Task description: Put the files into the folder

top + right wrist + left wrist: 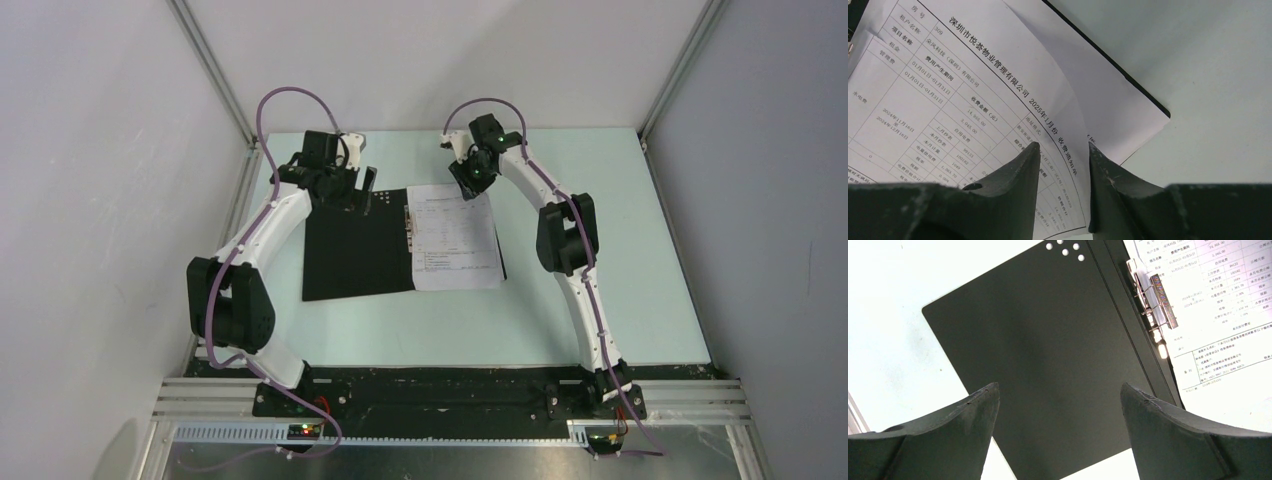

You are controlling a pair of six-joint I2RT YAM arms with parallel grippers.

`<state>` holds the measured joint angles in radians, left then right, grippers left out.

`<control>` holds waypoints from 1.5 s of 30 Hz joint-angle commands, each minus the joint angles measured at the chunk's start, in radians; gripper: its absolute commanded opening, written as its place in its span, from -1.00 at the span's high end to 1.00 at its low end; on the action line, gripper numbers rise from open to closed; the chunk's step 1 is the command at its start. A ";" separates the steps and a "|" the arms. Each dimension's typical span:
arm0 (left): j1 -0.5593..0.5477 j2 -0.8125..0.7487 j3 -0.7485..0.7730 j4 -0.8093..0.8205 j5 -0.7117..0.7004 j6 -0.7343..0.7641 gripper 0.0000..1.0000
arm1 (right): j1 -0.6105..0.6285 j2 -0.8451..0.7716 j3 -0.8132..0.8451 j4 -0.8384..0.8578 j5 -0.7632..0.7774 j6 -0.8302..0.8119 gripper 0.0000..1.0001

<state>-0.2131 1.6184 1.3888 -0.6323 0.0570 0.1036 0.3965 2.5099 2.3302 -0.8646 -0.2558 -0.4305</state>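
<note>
Printed sheets in the open folder, a gripper over each half.

The white paper sheets (455,240), densely printed in black, lie on the right half of the flat rectangular folder (355,250), which is spread black side up on the pale green table (600,180). The right gripper (1063,147) hangs over their far edge, its fingers slightly apart. The top sheet's curled edge rises between them, unpinched. The left gripper (1058,390) hovers above the folder's bare left half, spread wide and holding nothing, the sheets and silver metal clip (1158,297) off to its right.
</note>
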 commanded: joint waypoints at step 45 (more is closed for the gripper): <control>-0.051 -0.019 0.016 0.006 -0.013 0.016 -0.91 | 0.007 0.039 0.072 0.133 0.036 0.077 1.00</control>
<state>-0.2569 1.6180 1.3888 -0.6342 0.0532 0.1062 0.4038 2.5290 2.3512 -0.7643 -0.2440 -0.3737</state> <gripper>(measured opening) 0.954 0.009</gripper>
